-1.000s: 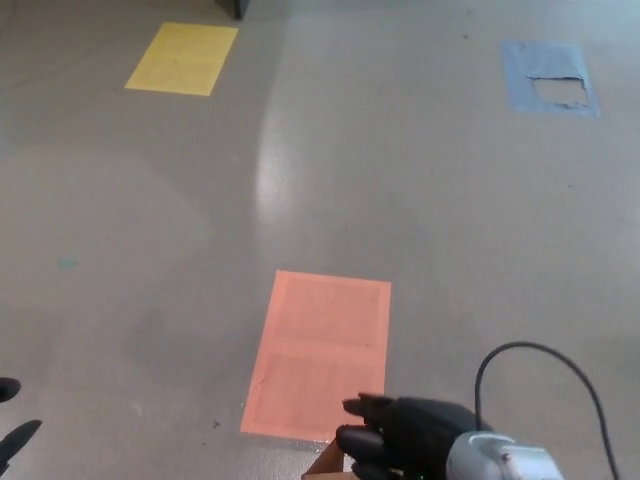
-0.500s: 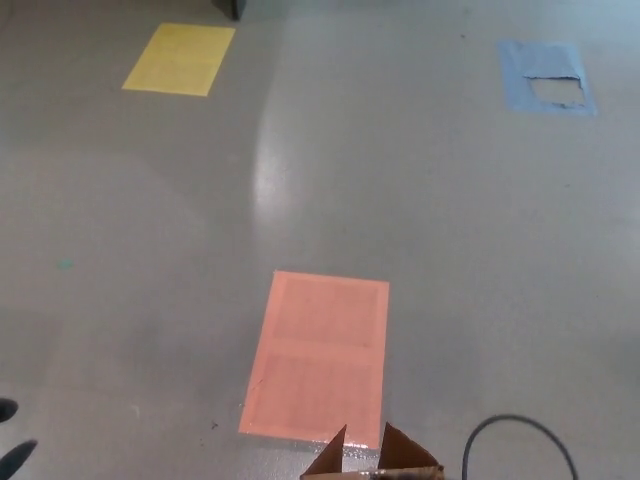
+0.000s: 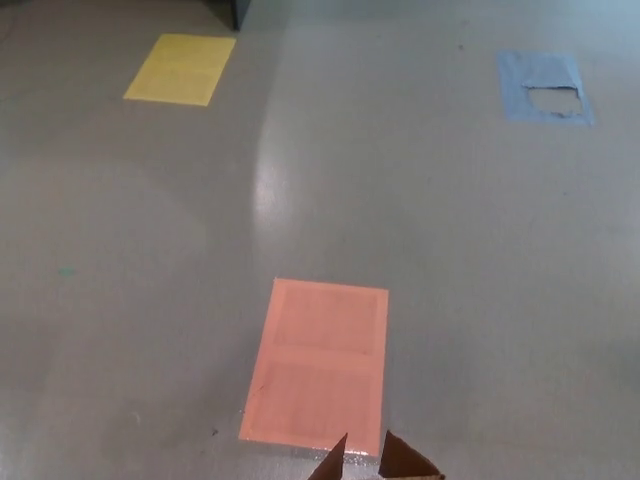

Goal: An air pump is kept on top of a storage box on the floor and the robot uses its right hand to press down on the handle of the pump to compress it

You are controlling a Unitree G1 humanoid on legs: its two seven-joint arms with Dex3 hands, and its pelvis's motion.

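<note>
Only the brown cardboard flaps of the storage box (image 3: 400, 462) poke up at the bottom edge of the head view, just below the orange floor patch (image 3: 320, 362). The air pump and its handle lie below the picture and cannot be seen. Neither of my hands shows anywhere in the view.
Grey floor fills the view. A yellow patch (image 3: 181, 68) lies at the far left, and a torn blue patch (image 3: 543, 87) at the far right. A dark object's corner (image 3: 232, 10) stands at the top edge.
My right hand and its black cable have dropped out of the picture at the bottom right. The dark left hand tips at the bottom left edge are gone too. The camera has tilted slightly.
</note>
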